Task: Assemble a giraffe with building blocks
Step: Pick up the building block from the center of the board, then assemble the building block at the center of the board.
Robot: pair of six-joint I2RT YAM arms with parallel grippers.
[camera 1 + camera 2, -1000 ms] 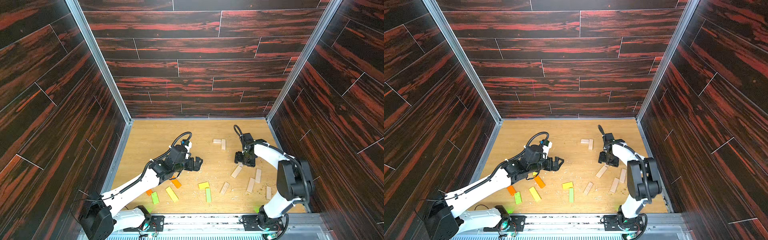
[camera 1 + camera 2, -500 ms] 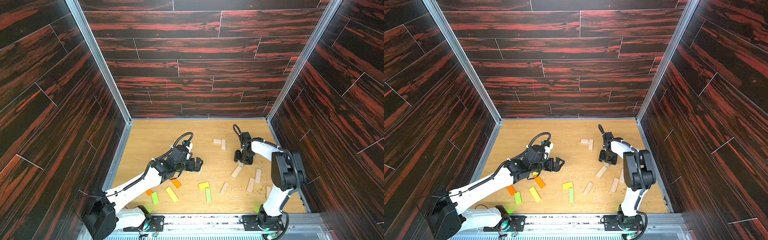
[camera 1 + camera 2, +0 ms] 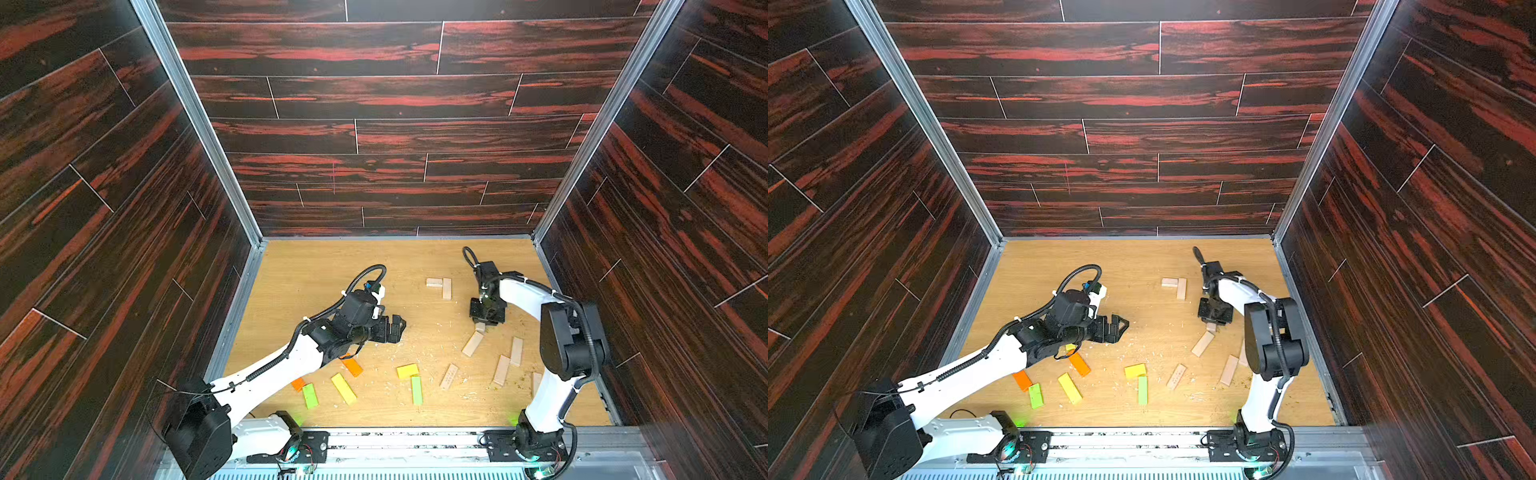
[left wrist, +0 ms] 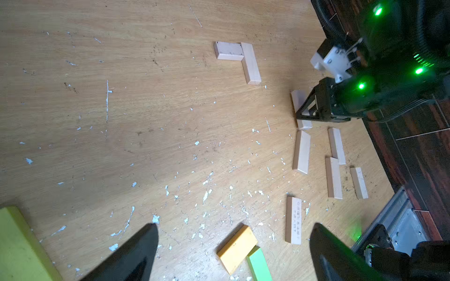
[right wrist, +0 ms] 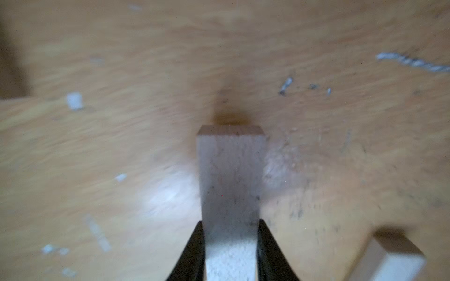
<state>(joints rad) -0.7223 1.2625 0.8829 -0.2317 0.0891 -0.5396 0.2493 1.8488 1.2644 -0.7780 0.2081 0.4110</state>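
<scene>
Right jaws on pale plank (image 5: 230, 182); printed plank (image 4: 295, 220), lettering seemingly illegible.

**Q:** What encloses the scene?
**A:** Walls (image 3: 395, 124) of dark planks streaked with red, divided by thin pale seams. A grey metal corner post (image 3: 199, 124) stands where each side wall meets the back wall.

**Q:** And underfoot?
**A:** A tabletop (image 3: 332, 266) of light, oak-grained wood. Small white flecks (image 4: 206, 195) lie strewn over it, thickest toward the near middle. A thin white scratch (image 4: 107, 102) runs straight across a barer part. A metal rail (image 3: 407, 446) borders the near edge.
</scene>
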